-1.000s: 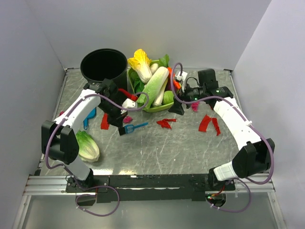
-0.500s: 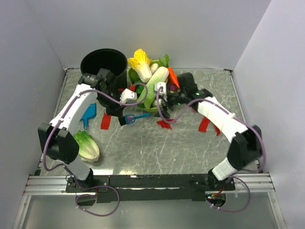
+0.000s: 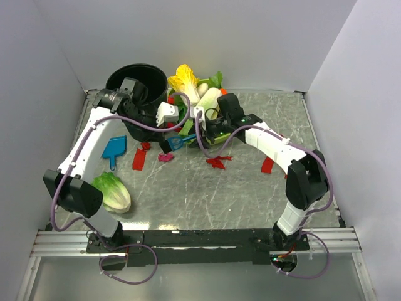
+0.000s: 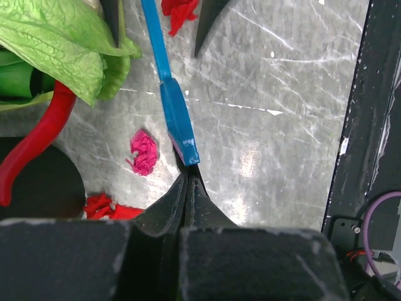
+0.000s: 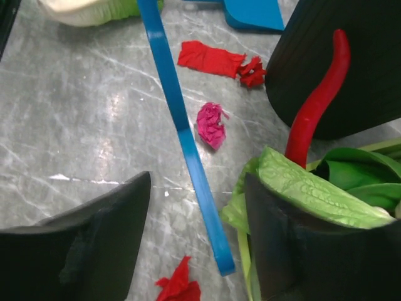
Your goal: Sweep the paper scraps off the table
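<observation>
Paper scraps (image 3: 216, 162) lie across the middle of the worktop (image 3: 207, 197), and the leftmost red strip (image 3: 139, 160) has its long axis near-to-far. The left pincer (image 4: 188, 172) is clamped on the black bristles of a blue brush (image 4: 177, 116). The right pincer (image 5: 197, 188) gapes astride it.

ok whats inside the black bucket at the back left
Only a dark inner wall shows in the black bucket; nothing else is visible there. The left arm's wrist crosses its near rim, so the near part of the bottom is covered.

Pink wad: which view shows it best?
Right wrist: the pink wad is large, unblocked, creases clear. Left wrist shows it whole but smaller, beside the blue handle. Top view: just a pink speck.
</observation>
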You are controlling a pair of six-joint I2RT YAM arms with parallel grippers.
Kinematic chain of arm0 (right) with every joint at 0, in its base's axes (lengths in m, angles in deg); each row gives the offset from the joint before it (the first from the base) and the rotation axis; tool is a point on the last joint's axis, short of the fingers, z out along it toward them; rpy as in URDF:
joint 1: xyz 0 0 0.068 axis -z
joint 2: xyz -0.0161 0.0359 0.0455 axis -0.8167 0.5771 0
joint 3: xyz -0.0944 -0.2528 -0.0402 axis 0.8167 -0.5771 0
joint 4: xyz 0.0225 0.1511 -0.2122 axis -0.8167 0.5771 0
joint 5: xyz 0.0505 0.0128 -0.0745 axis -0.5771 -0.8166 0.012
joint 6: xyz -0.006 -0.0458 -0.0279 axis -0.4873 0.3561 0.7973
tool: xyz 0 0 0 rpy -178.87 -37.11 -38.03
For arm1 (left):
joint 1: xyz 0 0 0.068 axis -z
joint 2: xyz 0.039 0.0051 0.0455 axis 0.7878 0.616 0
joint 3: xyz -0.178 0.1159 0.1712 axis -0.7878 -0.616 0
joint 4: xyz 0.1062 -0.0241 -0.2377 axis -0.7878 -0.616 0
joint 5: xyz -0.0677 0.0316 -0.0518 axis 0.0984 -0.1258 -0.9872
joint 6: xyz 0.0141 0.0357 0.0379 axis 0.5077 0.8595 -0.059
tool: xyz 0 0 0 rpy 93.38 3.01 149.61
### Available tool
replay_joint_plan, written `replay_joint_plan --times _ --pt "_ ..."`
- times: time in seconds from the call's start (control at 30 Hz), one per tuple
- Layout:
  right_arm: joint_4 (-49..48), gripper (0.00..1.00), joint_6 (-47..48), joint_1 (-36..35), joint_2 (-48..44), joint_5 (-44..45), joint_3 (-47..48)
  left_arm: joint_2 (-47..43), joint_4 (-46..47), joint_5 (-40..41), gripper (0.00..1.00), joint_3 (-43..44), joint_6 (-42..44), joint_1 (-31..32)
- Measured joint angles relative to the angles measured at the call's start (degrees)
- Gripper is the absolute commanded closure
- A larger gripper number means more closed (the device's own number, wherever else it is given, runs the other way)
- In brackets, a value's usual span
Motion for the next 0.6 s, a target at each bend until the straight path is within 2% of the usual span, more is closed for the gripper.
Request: replay_joint_plan --times 0.03,0.07,0.1,0.13,0.17,0.23,0.33,0.43,0.6 --pt "0.3 0.70 -0.5 0.0 0.2 0.0 0.3 -0.4 0.2 -0.1 0.99 -0.3 -0.4 0.0" --pt "0.7 0.78 -1.2 0.0 0.6 -0.1 1.0 -0.9 0.4 -0.1 0.88 -0.9 -0.7 0.0" --pt "1.4 0.91 -1.3 0.0 0.9 -0.2 2.0 -1.6 0.6 -0.1 0.72 -1.5 -1.4 0.0" --pt "2.8 0.97 -1.3 0.0 1.3 -0.2 3.3 -2.3 1.6 0.0 0.48 -2.4 -2.5 -0.1" --pt "4.6 1.00 -1.2 0.1 1.7 -0.4 4.6 -3.1 3.1 0.6 0.39 -3.3 -3.7 -0.2" --pt "8.1 1.00 -1.6 0.2 2.1 -0.3 6.6 -4.7 7.2 1.0 0.21 -5.1 -6.7 -0.9" --pt "11.4 1.00 -3.2 1.7 2.2 -0.5 8.7 -8.0 14.6 1.0 0.15 -9.6 -13.1 -1.2" --pt "17.8 1.00 -4.6 5.0 2.8 -2.0 13.1 -11.2 23.6 0.6 0.14 -13.6 -20.0 -1.1" --pt "30.8 1.00 -1.7 8.4 4.1 -3.7 24.2 -10.4 32.1 -3.1 0.16 -11.9 -26.8 -1.1"
